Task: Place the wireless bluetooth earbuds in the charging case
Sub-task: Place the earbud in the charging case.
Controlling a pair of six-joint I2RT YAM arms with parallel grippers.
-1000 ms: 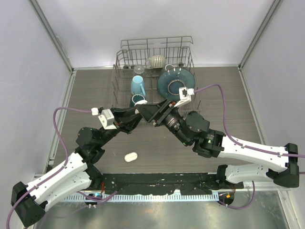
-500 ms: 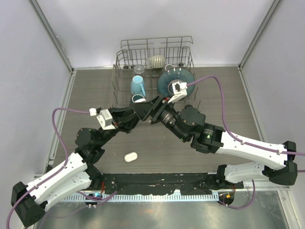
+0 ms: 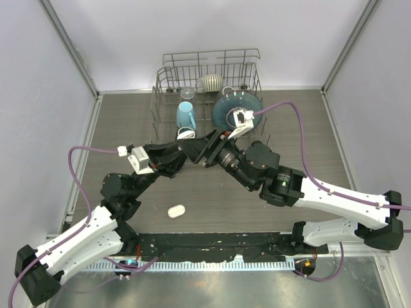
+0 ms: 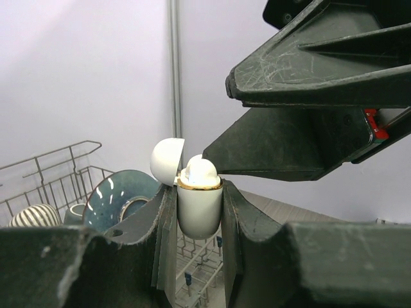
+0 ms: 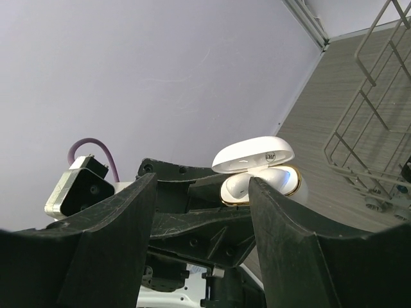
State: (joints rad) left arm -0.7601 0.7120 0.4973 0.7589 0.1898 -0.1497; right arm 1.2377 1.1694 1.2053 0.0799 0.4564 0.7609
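The left hand (image 4: 197,188) is clamped on the charging case (image 4: 200,213), holding it upright at frame centre with the lid (image 4: 166,160) swung back. Two white earbuds sit in its mouth, proud of the gold rim. The right hand (image 5: 202,183), jaws apart and empty, has one fingertip (image 4: 257,151) right at the buds. This looks like the seating step. Next comes a light, straight press, clear of the lid. A white oval object (image 3: 176,210) lies on the bench (image 3: 122,115), lower centre.
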